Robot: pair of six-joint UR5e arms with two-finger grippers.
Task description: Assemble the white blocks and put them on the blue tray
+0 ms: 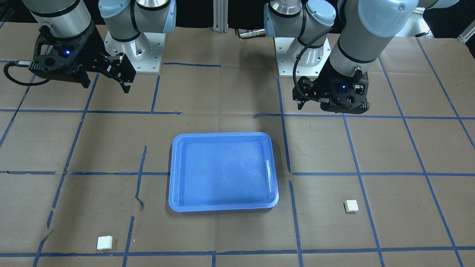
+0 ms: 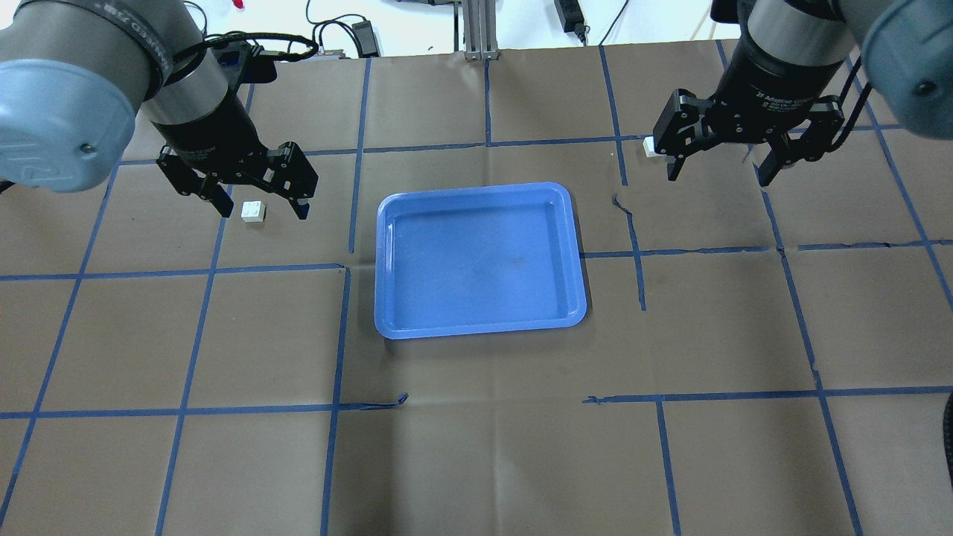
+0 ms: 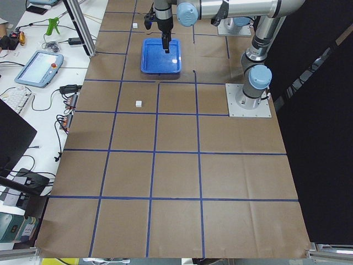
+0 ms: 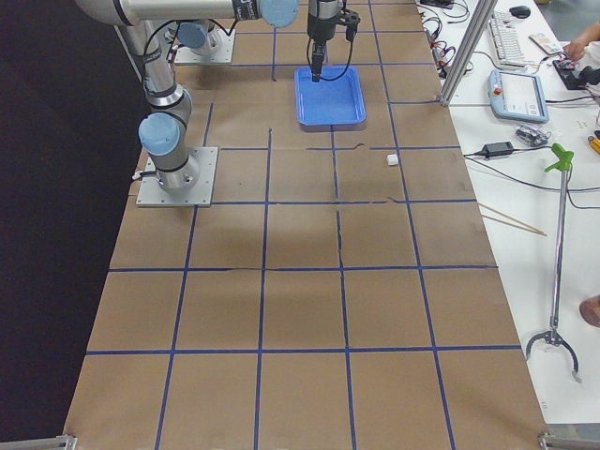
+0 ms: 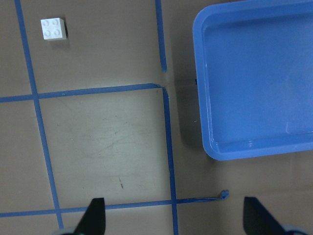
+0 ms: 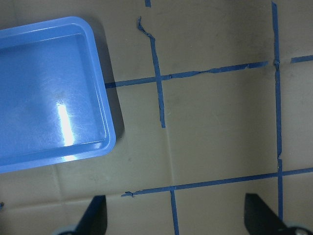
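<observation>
In the overhead view the large rectangular blue plastic tray (image 2: 476, 260) sits mid-table, one small white studded plastic brick (image 2: 253, 212) on the brown paper (image 2: 476, 447) at its 9 o'clock, a second white brick (image 2: 651, 147) at its 2 o'clock — the left gripper (image 2: 262, 210) and right gripper (image 2: 718, 177) hang aloft, claws spread wide, gripping nothing.

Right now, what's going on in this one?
Nothing is being handled yet. The left hand and right hand both hang open above the table, holding nothing. The blue tray sits empty in the middle. One white block lies on the robot's left of the tray and the other block on its right, well apart and not joined. Neither hand is over a block.
</observation>
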